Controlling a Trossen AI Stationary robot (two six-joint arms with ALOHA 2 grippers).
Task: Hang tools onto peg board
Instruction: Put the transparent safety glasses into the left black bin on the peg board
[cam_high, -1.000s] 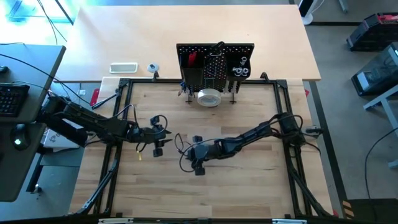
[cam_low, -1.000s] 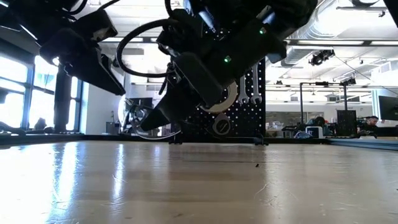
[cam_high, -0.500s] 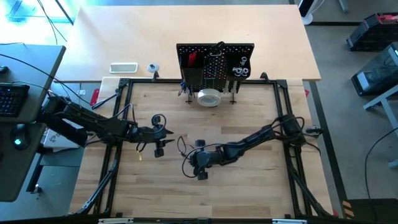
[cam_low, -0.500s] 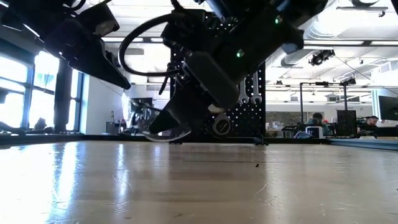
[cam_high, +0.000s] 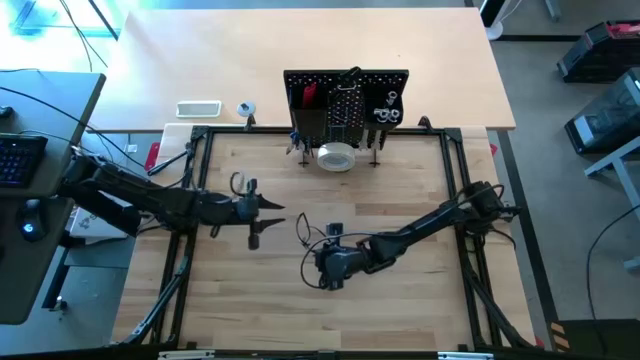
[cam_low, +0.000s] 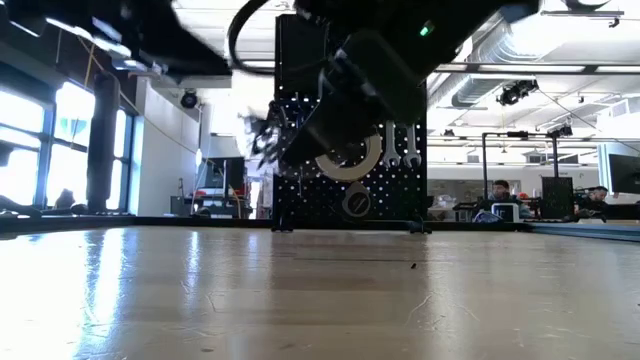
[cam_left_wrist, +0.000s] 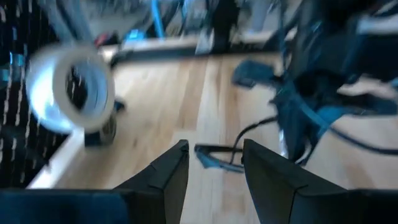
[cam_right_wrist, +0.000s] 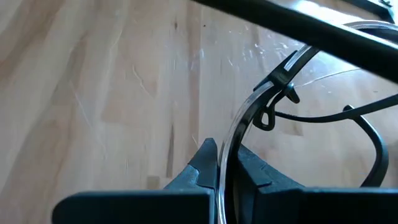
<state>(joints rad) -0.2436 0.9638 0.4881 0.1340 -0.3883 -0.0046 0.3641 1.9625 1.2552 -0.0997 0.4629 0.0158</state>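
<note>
I see the peg board (cam_high: 346, 100) bin holding a red-handled tool (cam_high: 309, 96). Right pincer (cam_high: 303, 229) closed on a thin, curved black-and-clear item, well apart from the tape roll (cam_high: 336, 157); left pincer (cam_high: 274, 207) half-open, empty.

The peg board (cam_high: 346, 100) stands at twelve o'clock on the table (cam_high: 400, 300), the tape roll (cam_high: 336, 157) just before it.

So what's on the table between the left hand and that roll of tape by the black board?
Nothing: the high view shows bare wood between left hand and tape roll.
</note>
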